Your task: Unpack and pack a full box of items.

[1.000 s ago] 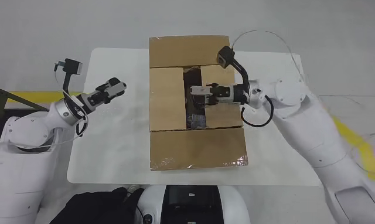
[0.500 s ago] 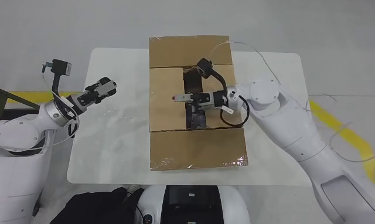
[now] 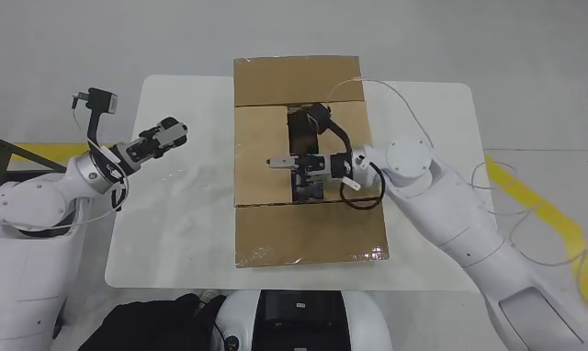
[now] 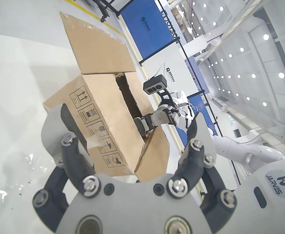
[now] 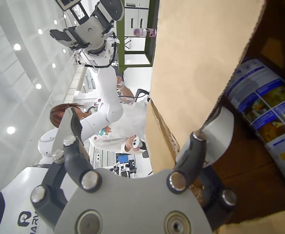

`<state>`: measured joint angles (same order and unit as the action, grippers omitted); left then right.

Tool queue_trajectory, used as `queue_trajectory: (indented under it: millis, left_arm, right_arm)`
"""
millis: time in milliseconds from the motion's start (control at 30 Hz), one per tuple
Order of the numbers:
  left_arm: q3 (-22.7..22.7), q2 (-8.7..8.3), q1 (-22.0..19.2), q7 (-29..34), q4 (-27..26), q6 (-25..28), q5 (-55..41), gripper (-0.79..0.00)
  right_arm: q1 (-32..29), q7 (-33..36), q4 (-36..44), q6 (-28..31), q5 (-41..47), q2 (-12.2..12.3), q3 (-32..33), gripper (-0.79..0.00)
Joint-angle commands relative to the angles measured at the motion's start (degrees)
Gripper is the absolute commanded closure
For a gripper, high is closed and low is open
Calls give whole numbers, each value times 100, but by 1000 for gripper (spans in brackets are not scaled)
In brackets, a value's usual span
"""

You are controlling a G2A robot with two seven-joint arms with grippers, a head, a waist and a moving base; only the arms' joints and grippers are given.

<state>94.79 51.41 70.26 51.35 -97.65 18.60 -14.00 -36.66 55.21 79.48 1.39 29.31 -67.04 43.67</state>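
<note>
The brown cardboard box [image 3: 276, 232] sits in the middle of the white worktop [image 3: 175, 232]. Its long flaps lie folded out at 12 and 6 o'clock. The far one sticks out past the worktop's 12 o'clock edge.

The right gripper [image 5: 145, 115] comes in from 3 o'clock. Its fingers are apart, with the edge of the inner flap [image 5: 201, 49] between them. One finger is down in the dark gap, and the other is outside.

The flap looks light and stiff, but it is thin, so it could bend or tear. A good hold is near the middle of its free edge. A blue and white printed packet [image 5: 261, 98] lies in the box, close to the inside finger. The gap is narrow, so there is little room to turn.

The left gripper [image 3: 175, 130] hangs at 9 o'clock, well apart from the box, with its fingers apart too. The bare worktop there leaves room for the flap to swing out.
</note>
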Motion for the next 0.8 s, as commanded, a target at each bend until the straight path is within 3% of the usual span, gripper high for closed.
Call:
queue_trajectory:
  millis: [0,333,767]
  left_arm:
    - [-11,-1,-15,-6,2,-8,-2,-785]
    - [-19,-8,-79,-74,-37,16,-20,-785]
    - [294,-39,-61,-206,-306,29,-148,-785]
  right_arm:
    - [-44,-87,91,132,13,4,102,-785]
    - [-22,-274,735,708,97,-34,450,-785]
    - [819,-367,308,1344,174,-580,-445,-785]
